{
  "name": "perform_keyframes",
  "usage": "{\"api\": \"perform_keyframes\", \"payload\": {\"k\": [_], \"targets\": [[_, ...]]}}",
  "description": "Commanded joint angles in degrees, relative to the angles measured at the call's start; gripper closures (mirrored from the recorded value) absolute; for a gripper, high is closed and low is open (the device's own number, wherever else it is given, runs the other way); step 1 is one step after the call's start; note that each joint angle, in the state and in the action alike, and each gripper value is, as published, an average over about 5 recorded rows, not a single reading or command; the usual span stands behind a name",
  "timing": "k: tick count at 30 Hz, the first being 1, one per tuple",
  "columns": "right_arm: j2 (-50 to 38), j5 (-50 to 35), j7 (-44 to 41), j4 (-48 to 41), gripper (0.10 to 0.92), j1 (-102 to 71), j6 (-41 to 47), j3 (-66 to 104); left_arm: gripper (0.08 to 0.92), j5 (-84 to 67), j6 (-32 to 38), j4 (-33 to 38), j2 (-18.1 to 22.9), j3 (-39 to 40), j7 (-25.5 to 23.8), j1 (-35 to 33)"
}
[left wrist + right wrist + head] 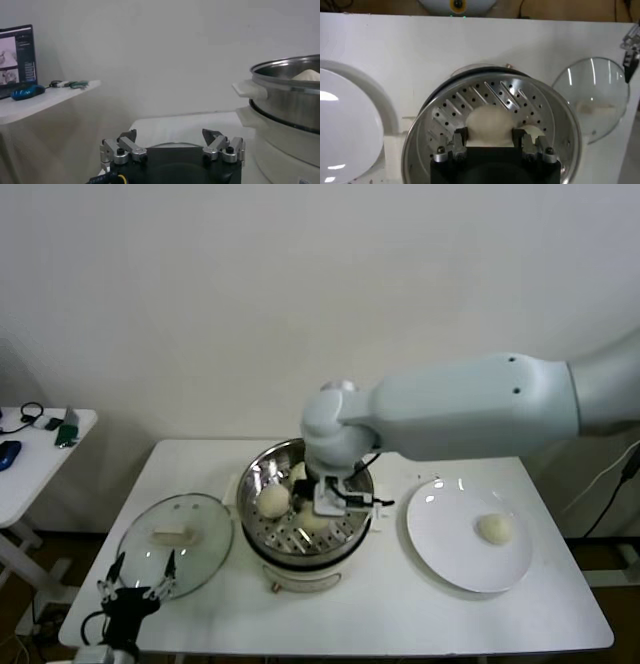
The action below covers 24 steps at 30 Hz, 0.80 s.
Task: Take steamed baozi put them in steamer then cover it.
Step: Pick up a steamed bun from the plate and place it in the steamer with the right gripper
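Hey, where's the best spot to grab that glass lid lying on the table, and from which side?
Probably the cream bar handle atop the glass lid, approached from straight above. The lid lies flat, dome up, so the raised bar is the only narrow part fingers could close across; the rim sits against the table.

I can't read any text, label, brand, number or sign from where I'm sitting. The one thing that might carry writing is a laptop screen (pixel 17 59) on the side table (pixel 45 102), well off to one side of the left gripper (pixel 171 144); it shows light panels and dark strips, possibly an interface with lettering, but I can't make out a single character. The steamer (pixel 305 514) base has a small round mark low on its front, below the right gripper (pixel 490 142), and I see no legible print on it either.
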<state>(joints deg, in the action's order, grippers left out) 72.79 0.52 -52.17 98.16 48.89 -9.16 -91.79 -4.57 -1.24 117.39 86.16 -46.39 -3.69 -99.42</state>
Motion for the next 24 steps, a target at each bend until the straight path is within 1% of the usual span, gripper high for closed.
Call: {"api": "perform_keyframes", "payload": {"k": [1, 13, 15, 19, 21, 24], "targets": [[2.70, 2.79, 0.71, -1.19, 0.431, -5.17, 0.18, -1.22, 0.177, -0.01, -0.05, -0.05, 0.00, -0.01, 0.00, 0.00], [3.31, 3.52, 2.37, -4.55, 0.421, -7.38, 0.26, -0.98, 0.177, -0.08, 0.07, -0.36, 0.01, 0.02, 0.03, 0.17], [3.22, 3.18, 2.91, -5.24, 0.389, -7.44, 0.10, -0.67, 0.177, -0.04, 0.08, -0.33, 0.05, 0.06, 0.03, 0.19], [2.07, 1.23, 2.59, -6.31, 0.283, -6.39, -1.08, 0.62, 0.177, 0.17, 0.15, -0.35, 0.10, 0.10, 0.03, 0.16], [0.74, -1.20, 1.33, -6.46, 0.236, -4.84, -1.91, 1.27, 0.177, 0.31, 0.17, -0.40, 0.14, 0.10, 0.03, 0.18], [-2.58, -7.93, -3.17, -6.82, 0.207, -1.08, -3.02, 1.65, 0.177, 0.43, 0.12, -0.41, 0.19, 0.18, 0.03, 0.26]]}}
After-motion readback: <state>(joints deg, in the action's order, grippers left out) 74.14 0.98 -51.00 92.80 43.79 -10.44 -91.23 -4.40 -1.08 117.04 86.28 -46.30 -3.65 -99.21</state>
